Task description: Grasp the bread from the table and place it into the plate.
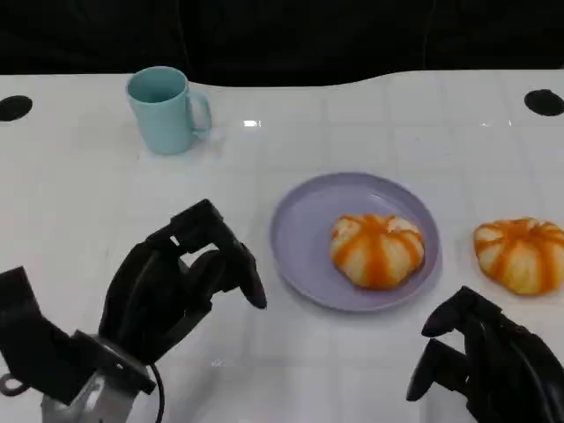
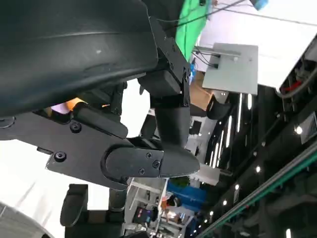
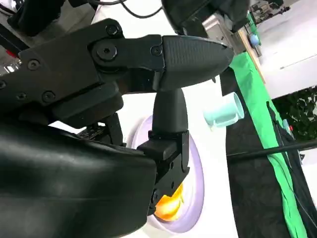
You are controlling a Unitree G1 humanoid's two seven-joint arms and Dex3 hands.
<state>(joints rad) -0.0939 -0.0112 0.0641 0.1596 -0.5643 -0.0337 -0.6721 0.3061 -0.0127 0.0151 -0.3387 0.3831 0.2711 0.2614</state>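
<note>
On the white table (image 1: 79,203) a round lilac plate (image 1: 304,225) is placed near the middle. A round orange-striped bread bun (image 1: 377,250) is found in the plate, towards its 3 o'clock side. A second orange-striped bread bun (image 1: 520,254) is laid on the table at 3 o'clock from the plate, near but apart. A light blue ceramic mug (image 1: 164,109) is set at 10 o'clock from the plate, well apart.
</note>
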